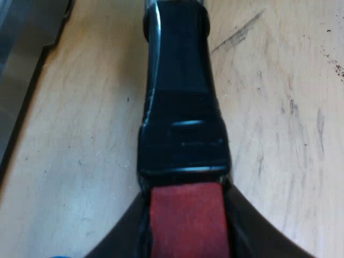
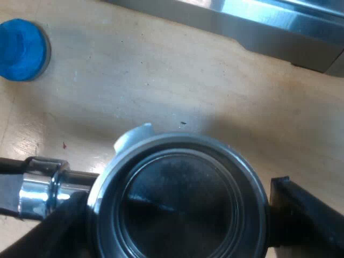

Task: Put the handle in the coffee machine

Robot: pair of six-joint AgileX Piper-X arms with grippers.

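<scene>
The holder (image 2: 180,201) sits low over the wooden surface (image 1: 279,134), near the machine (image 2: 258,24) and well apart from the blue tamper (image 2: 21,49). The left jaws are clenched on the red end (image 1: 187,220) of its black handle (image 1: 180,107), and the right jaws press both sides of its metal cup (image 2: 244,172), seemingly grasping it. To seat it well, keep the cup level while raising it to the machine's front, and let one arm alone turn the handle.

The metal holder (image 2: 183,215), its round basket facing up, sits between the right gripper's (image 2: 177,201) black fingers (image 2: 306,215), which touch its rim on either side above the wooden table (image 2: 161,80), a blue tamper (image 2: 21,49) well apart, a steel edge (image 2: 258,27) beyond.
</scene>
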